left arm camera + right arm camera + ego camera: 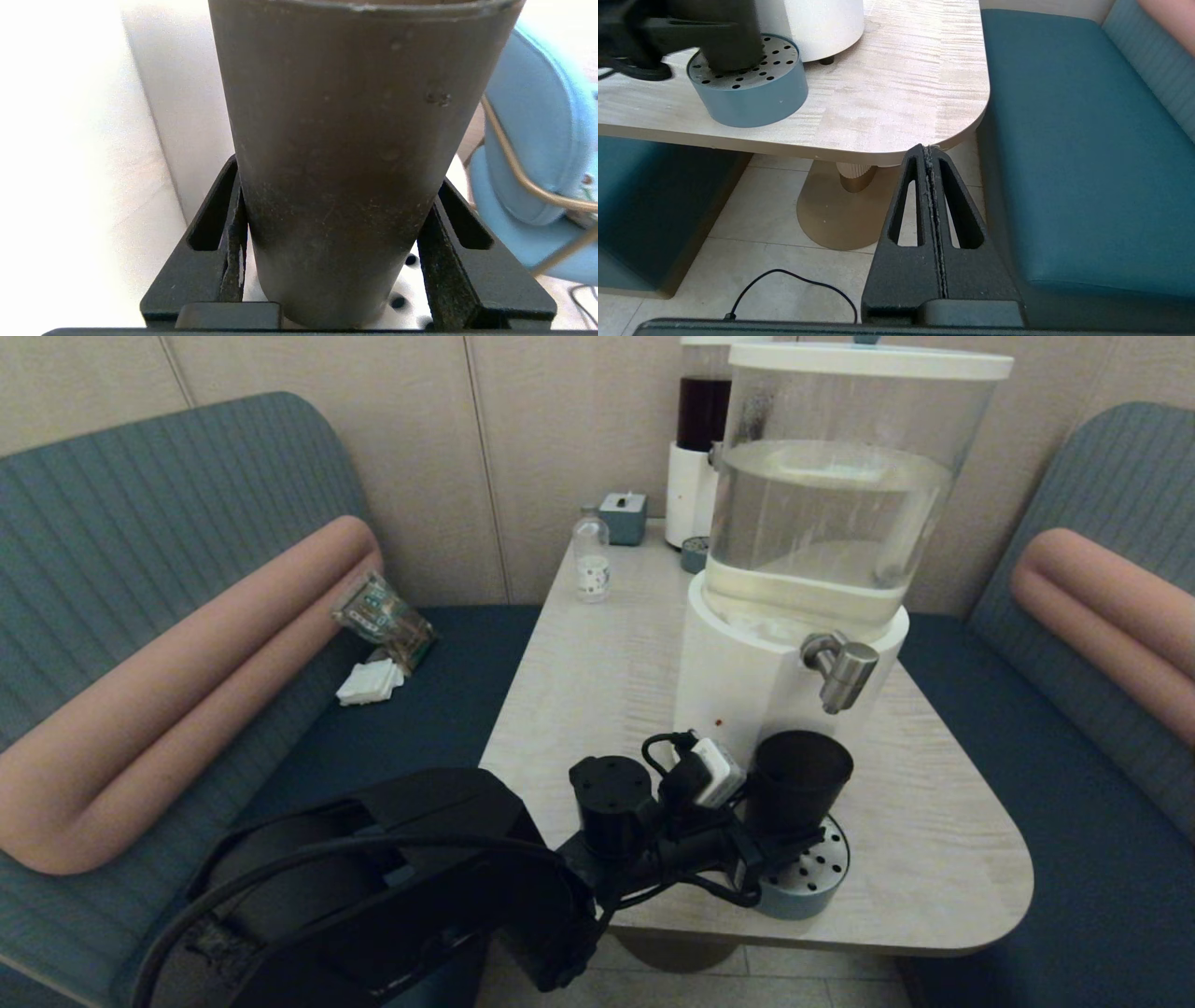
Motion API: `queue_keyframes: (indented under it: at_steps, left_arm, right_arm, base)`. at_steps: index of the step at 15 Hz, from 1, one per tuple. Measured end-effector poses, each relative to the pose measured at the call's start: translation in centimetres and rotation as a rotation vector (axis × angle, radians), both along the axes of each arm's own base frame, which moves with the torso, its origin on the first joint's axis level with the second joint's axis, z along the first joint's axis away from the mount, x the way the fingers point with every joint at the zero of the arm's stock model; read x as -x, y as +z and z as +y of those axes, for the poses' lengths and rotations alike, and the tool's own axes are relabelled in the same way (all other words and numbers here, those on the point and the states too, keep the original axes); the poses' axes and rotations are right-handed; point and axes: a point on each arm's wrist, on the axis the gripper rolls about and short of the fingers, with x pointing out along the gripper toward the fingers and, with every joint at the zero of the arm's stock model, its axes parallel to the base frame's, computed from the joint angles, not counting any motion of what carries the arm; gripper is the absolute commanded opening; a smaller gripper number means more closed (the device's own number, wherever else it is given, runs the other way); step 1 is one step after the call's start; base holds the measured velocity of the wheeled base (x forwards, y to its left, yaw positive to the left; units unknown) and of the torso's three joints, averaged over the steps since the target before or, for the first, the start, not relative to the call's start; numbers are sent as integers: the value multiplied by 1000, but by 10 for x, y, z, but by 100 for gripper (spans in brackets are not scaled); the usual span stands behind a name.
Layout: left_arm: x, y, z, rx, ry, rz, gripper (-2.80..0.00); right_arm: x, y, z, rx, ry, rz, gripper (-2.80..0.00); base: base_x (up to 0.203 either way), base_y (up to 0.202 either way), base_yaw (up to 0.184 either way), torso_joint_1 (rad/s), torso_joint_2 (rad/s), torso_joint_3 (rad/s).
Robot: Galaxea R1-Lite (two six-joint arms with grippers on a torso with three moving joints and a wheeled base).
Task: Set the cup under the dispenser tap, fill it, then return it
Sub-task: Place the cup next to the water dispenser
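Gripped low on its sides between the left gripper's [329, 261] two fingers [233, 252], the cup [796, 782] stands upright on the perforated drip tray [820, 875], below and just short of the dispenser tap [843, 672], while the right gripper [930, 161], fingers pressed together, hangs off the table's [934, 840] corner.

Left arm runs from lower left of the head view toward lower centre, wrist roughly level. Left gripper [782, 831] sits low centre-right, fingers [236, 242] pressed on both sides of the cup [796, 789], gripping its lower half, cup upright. Right gripper [930, 154] is out of the head view, parked low at lower centre of its wrist view, fingers pressed together, holding nothing.
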Motion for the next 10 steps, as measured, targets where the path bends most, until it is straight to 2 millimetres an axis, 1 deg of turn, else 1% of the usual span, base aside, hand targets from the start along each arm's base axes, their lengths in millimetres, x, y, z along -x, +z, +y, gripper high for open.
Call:
queue_keyframes:
  at_steps: [2, 5, 7, 10]
  left_arm:
    - [9, 6, 8, 1, -1, 16, -280]
    - [22, 17, 26, -7, 9, 44, -280]
    - [28, 24, 45, -17, 33, 67, -280]
    - [25, 36, 77, -19, 100, 78, -280]
  right_arm:
    - [0, 0, 0, 0, 0, 0, -280]
    - [0, 0, 0, 0, 0, 0, -280]
    - [0, 0, 0, 0, 0, 0, -280]
    - [0, 0, 0, 0, 0, 0, -280]
  base:
    - [0, 0, 0, 0, 0, 0]
    - [0, 0, 0, 0, 0, 0]
    - [0, 0, 0, 0, 0, 0]
    - [0, 0, 0, 0, 0, 0]
